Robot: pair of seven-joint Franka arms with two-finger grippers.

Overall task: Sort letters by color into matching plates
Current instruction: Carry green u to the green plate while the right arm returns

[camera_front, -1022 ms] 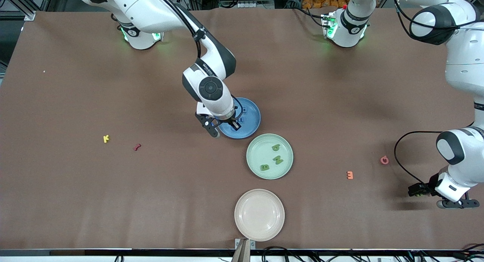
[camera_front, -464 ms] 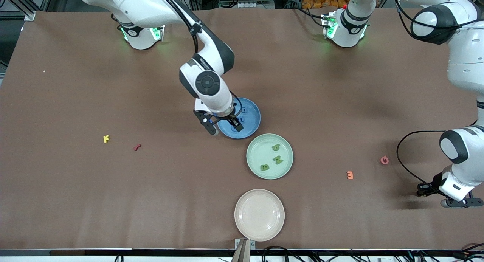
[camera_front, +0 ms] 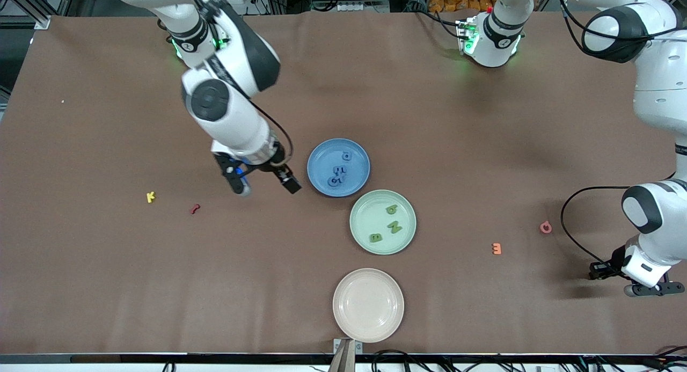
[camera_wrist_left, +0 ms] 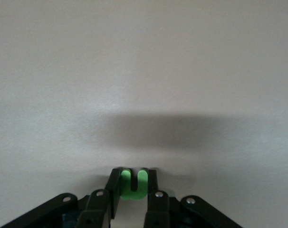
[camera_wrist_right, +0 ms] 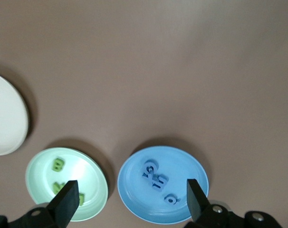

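Even overhead light on the desk point(camera_front: 107, 281), soft arm shadows beneath — the left wrist view looks washed-out, one broad blurred shadow.

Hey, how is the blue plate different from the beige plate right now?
The blue plate holds several blue letters, while the beige plate holds nothing. The blue plate is medium blue and the beige plate is pale pinkish. The beige plate lies nearer the front camera than the blue plate, with the green plate between them. Both are round, shallow, rimmed and about the same size.
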